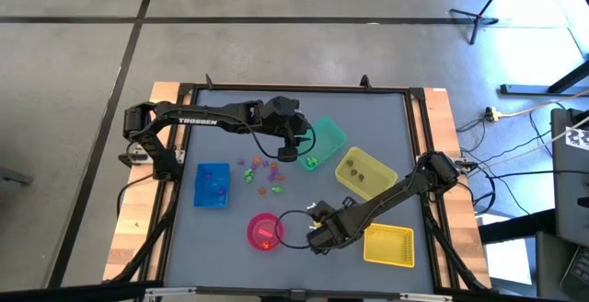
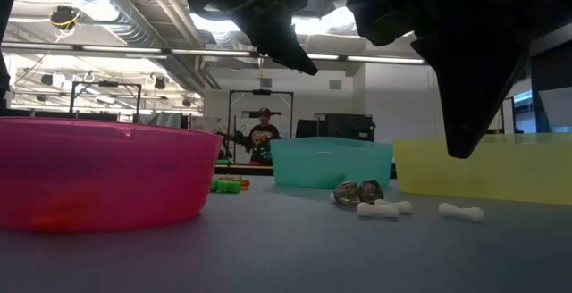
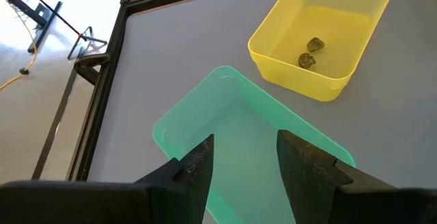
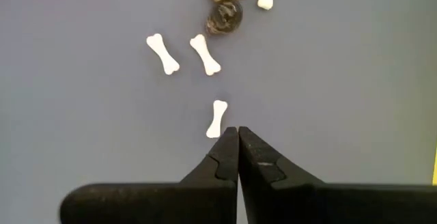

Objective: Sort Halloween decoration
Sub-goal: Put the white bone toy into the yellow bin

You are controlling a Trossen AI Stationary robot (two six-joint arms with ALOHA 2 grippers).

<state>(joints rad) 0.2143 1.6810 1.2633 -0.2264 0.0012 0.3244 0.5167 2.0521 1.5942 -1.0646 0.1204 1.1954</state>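
Fingers of the left gripper (image 3: pixel 244 166) stand apart and empty over the green bin (image 3: pixel 239 125), left of centre in the high view; it looks ready to fetch another trinket from the loose pile (image 1: pixel 262 170). Lower right, the right gripper (image 4: pixel 237 134) is pinched shut, holding nothing I can make out, tips just short of a white bone (image 4: pixel 217 118). Next, probably, it must open and straddle that bone.

Both arms are dark, slim and jointed; the left arm (image 1: pixel 198 118) bears white "TROSSEN" lettering and a looping black cable. Each pincer has two flat, tapering black fingers (image 4: pixel 222 159).
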